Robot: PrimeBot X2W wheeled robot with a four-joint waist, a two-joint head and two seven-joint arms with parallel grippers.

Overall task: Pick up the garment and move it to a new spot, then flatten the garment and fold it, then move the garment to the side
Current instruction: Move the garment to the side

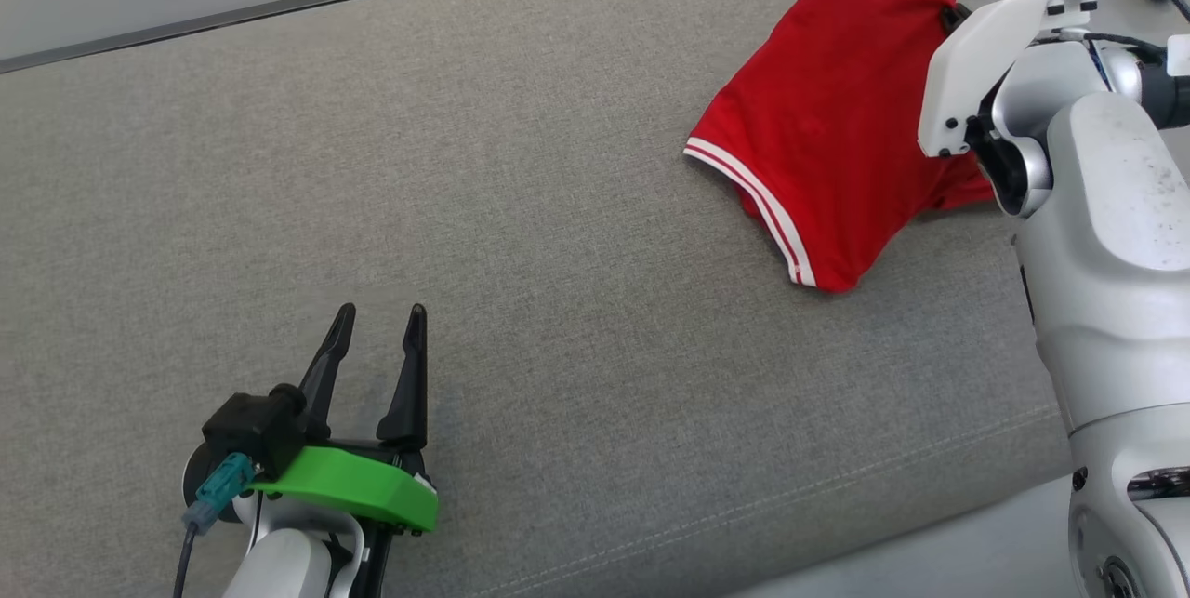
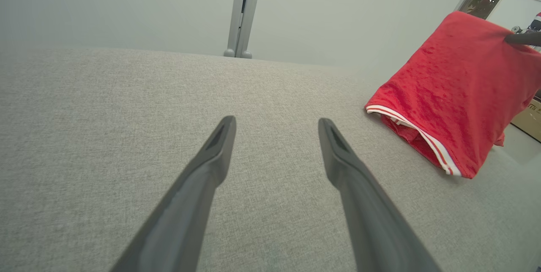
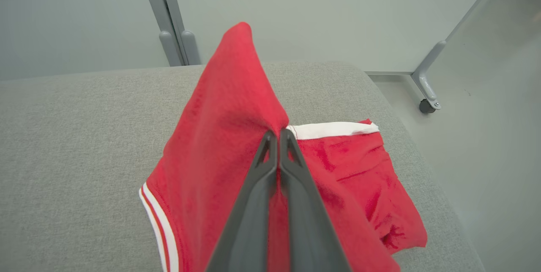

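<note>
The garment (image 1: pixel 827 114) is red cloth with white-striped trim, at the right end of the grey fabric surface (image 1: pixel 521 207). My right gripper (image 3: pixel 277 133) is shut on a fold of the garment (image 3: pixel 219 136) and holds that part up in a peak, while the lower hem and a white-banded part still lie on the surface. In the head view my pale right arm (image 1: pixel 1097 170) covers the garment's right side. My left gripper (image 1: pixel 382 310) hovers open at the lower left, far from the cloth, with nothing between its fingers (image 2: pixel 211 162). The left wrist view has the garment (image 2: pixel 456 94) at its right.
The grey surface ends just right of the garment, with bare floor (image 3: pixel 486 115) and a wheeled metal leg (image 3: pixel 427 94) beyond. A pale wall with a metal post (image 2: pixel 243 9) stands behind. A cardboard box (image 2: pixel 528 117) sits on the floor at the right.
</note>
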